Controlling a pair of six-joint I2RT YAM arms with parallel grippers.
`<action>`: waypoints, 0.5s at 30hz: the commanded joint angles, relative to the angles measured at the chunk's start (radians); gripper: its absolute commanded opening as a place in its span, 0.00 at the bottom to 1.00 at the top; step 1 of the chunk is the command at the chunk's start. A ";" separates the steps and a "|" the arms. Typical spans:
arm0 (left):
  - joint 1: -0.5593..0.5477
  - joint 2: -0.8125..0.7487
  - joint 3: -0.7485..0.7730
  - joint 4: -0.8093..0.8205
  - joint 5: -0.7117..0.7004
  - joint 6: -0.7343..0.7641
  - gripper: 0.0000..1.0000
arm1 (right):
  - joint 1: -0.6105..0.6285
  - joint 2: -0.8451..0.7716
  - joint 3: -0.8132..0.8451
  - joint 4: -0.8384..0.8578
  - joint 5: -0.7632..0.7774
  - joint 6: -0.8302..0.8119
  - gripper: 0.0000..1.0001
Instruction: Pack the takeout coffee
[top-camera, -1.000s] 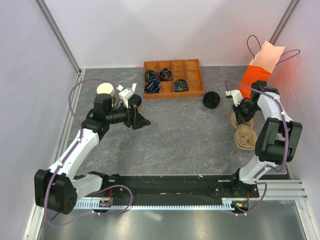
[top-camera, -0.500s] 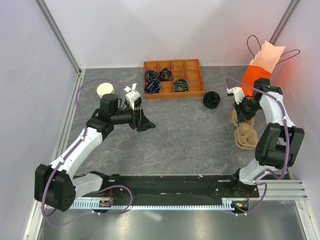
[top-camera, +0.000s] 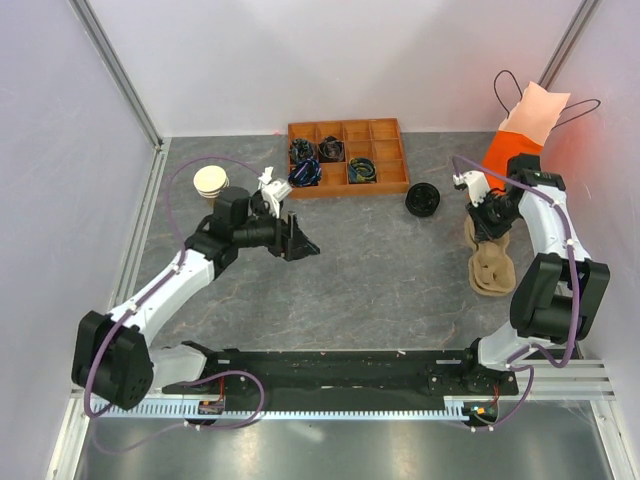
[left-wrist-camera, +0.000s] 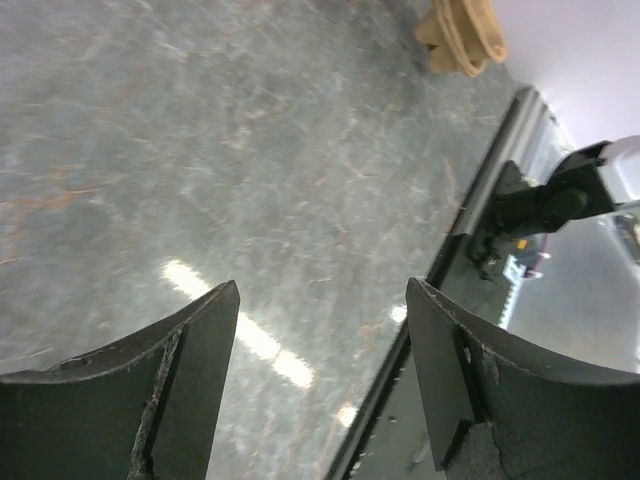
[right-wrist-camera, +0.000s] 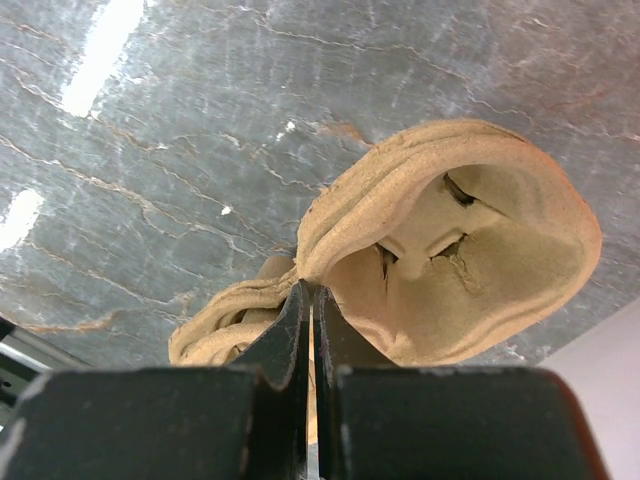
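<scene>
Top view: left gripper (top-camera: 297, 243) hangs over bare grey table (top-camera: 380, 290), left of centre, tips pointing right, nothing near them. Takeout coffee (top-camera: 422, 200) stands on the table just left of the wooden tray (top-camera: 385, 131), mostly hidden behind the left gripper. From up here it's mostly black lid, cup wall barely readable. Stack of lidless cups (top-camera: 211, 182) sits far left, beside the left arm. Orange and pink bag (top-camera: 520, 130) is upright in the back right corner. Right gripper (top-camera: 487, 218) is down on the far end of the tan pulp carrier, near the bag. Left wrist view: both dark fingers (left-wrist-camera: 190, 380) spread wide, nothing between them, only stone surface below. One corner of the carrier shows at the top edge, and the table's edge rail (left-wrist-camera: 470, 220) runs down the right side. Right wrist view: fingers (right-wrist-camera: 285, 330) nearly together, just a thin slit, pinching the carrier's rim where two cup wells meet. One open well is right of the tips, a second lies lower left, partly hidden by the fingers. Coffee shows in neither wrist view.
</scene>
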 joint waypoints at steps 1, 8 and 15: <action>-0.108 0.058 0.003 0.170 -0.056 -0.163 0.75 | 0.017 -0.039 -0.015 0.002 -0.046 0.014 0.00; -0.347 0.397 0.191 0.516 -0.124 -0.514 0.77 | 0.017 -0.055 -0.061 0.013 -0.093 0.034 0.00; -0.446 0.767 0.470 0.690 -0.182 -0.825 0.76 | 0.035 -0.083 -0.069 0.004 -0.173 0.091 0.00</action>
